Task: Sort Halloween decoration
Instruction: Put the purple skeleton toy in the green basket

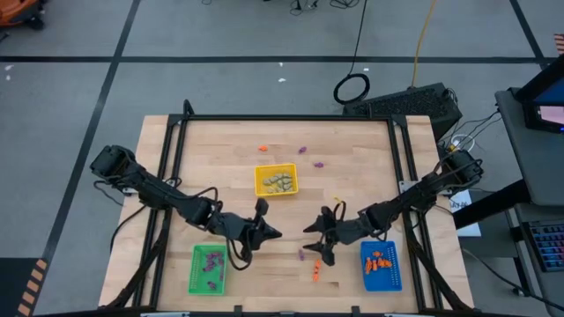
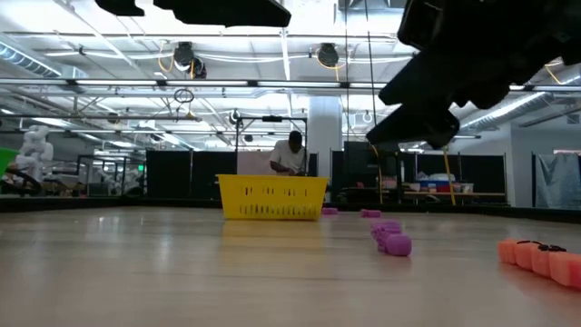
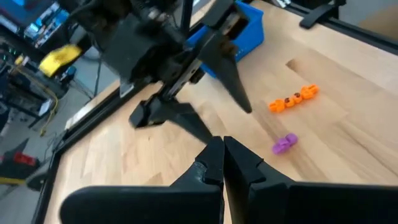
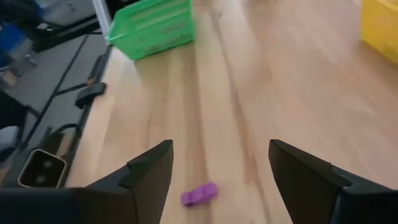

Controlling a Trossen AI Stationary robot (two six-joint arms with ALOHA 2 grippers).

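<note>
Even overhead light is cast across the table, with only soft shadows thrown beneath the arms. In the low view, ceiling strip lights are blown to glare and the right arm is reduced to silhouette. Motion blur is seen in the right wrist view, where the green tray is smeared.

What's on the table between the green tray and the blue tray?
In the high view, between the green tray and blue tray lie a purple trinket and an orange trinket, on otherwise bare wood.
</note>
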